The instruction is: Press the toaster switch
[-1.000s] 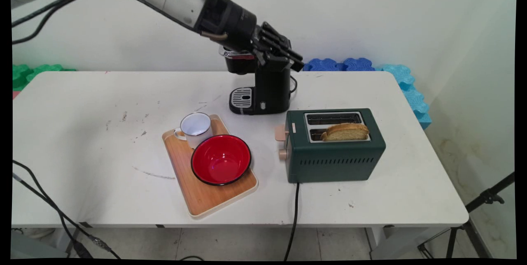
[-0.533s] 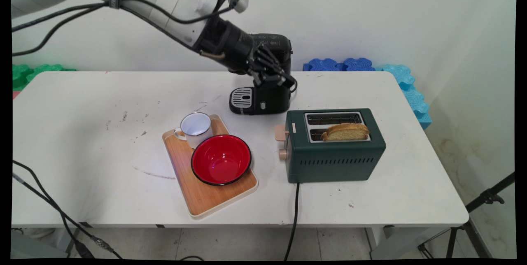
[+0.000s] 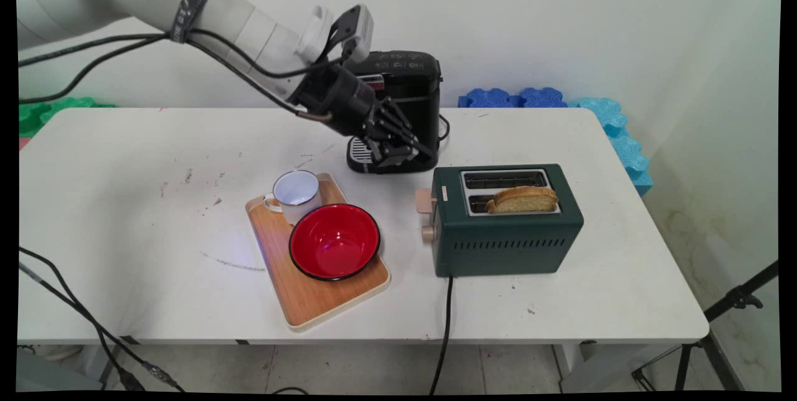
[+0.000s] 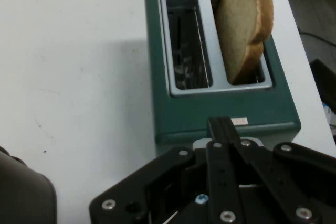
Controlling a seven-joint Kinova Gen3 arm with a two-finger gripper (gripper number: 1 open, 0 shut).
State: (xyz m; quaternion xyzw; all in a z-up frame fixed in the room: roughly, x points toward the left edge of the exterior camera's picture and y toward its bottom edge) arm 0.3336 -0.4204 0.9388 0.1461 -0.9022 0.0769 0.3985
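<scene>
Gripper (image 3: pixel 408 153) hangs low in front of the black coffee machine (image 3: pixel 398 111), angled down toward the green toaster (image 3: pixel 507 223); fingers look pressed together, empty. Toaster stands just right of it, on the white table (image 3: pixel 124 202). One bread slice (image 3: pixel 523 199) stands upright in the toaster's near slot; the far slot is bare. Left of the toaster, a wooden tray (image 3: pixel 311 301) carries a white mug (image 3: pixel 296 195) and a red bowl (image 3: pixel 334 241), touching each other.

Gripper (image 3: pixel 398 150) before coffee machine (image 3: pixel 405 86)
</scene>
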